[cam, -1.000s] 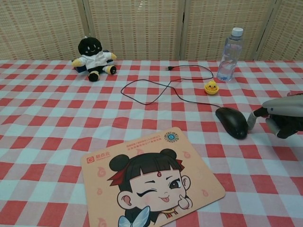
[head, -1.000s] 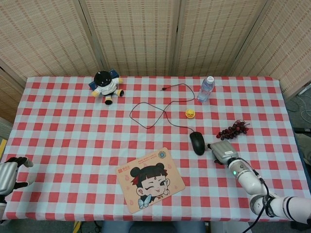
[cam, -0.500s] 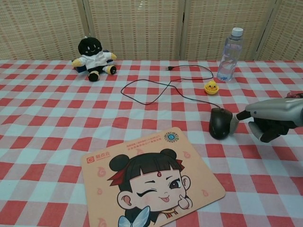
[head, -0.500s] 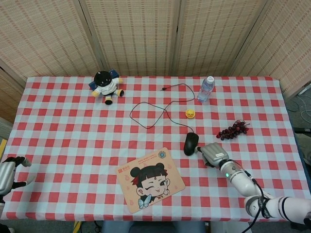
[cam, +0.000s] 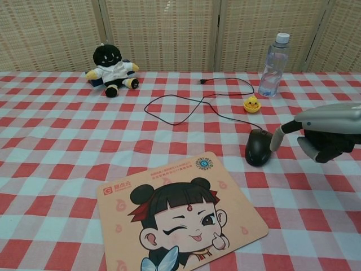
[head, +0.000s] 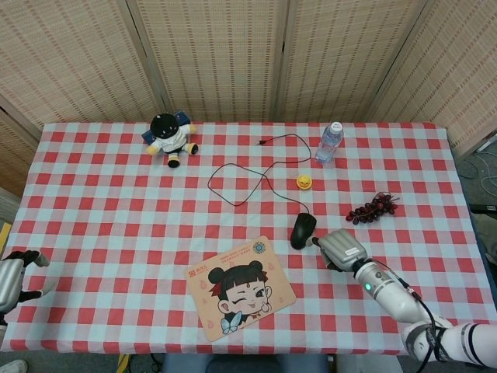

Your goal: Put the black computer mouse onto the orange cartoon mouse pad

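Note:
The black computer mouse [head: 303, 230] [cam: 258, 148] lies on the checked cloth just right of the orange cartoon mouse pad's [head: 241, 287] [cam: 180, 217] far right corner, off the pad. Its cable runs back in a loop towards the bottle. My right hand [head: 342, 249] [cam: 327, 129] is immediately right of the mouse. One outstretched finger [cam: 276, 138] touches the mouse's right side, and the other fingers curl downward and hold nothing. My left hand [head: 12, 276] rests at the table's near left edge with its fingers apart and empty, far from both objects.
A plush doll [head: 172, 137] sits at the back left, and a water bottle [head: 329, 142] stands at the back right. A small yellow duck [head: 304, 182] lies behind the mouse. Dark grapes [head: 371, 208] lie beyond my right hand.
My right hand moved left and pushed the mouse with it. The mouse slid towards the pad's corner and turned slightly. The left hand barely moved.

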Robot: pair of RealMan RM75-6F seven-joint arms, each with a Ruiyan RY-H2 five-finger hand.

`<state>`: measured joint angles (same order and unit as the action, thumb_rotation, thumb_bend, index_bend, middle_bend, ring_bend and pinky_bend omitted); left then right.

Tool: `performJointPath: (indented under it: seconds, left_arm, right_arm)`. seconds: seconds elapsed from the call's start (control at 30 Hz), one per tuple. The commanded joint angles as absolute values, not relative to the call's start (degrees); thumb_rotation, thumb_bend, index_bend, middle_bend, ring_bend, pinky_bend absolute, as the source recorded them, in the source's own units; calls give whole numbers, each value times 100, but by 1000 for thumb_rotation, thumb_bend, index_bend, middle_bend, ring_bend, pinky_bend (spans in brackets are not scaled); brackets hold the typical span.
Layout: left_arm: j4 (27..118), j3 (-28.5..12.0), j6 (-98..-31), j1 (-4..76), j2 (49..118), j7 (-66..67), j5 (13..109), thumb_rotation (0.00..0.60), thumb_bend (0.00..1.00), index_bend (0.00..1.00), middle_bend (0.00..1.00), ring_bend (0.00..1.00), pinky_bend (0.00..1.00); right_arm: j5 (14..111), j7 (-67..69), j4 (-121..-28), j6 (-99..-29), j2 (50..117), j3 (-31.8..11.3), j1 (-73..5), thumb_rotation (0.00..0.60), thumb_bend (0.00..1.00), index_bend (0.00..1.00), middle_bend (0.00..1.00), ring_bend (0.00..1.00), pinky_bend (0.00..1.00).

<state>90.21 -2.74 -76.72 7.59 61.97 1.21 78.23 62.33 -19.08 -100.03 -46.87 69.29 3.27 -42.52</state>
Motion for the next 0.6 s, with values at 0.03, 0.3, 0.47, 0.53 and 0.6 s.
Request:
performJointPath:
  seconds: [0.03, 0.3, 0.47, 0.53, 0.6]
  left_arm:
    - [9025, -272, -7673, 760, 6199, 126, 7827, 600, 166, 606, 481, 381, 550]
    - [9029, -271, -7677, 754, 6186, 96, 7832, 600, 166, 607, 481, 381, 550]
    - [9028, -271, -7675, 753, 6174, 62, 7839, 600, 166, 606, 481, 382, 550]
    - [9025, -272, -7676, 752, 6169, 45, 7841, 600, 166, 606, 481, 381, 550]
    - [9023, -272, -7677, 750, 6164, 32, 7843, 600, 166, 606, 481, 381, 550]
  right_arm:
    - [6401, -2146, -10170, -4995, 6817, 250, -4188, 600, 92, 256, 1000, 1000, 1000]
    - [5971, -3328, -10134, -5288, 6920, 118, -4370, 600, 0, 164, 1000, 972, 1000]
    - [5489, -4106, -10044, -5417, 7102, 70, -4559, 600, 0, 90, 939, 878, 1000]
    - [5343, -4309, -10013, -5469, 7180, 50, -4615, 600, 0, 81, 897, 849, 1000]
    - [5192, -4483, -9988, -5503, 7239, 41, -4667, 600, 0, 79, 853, 821, 996]
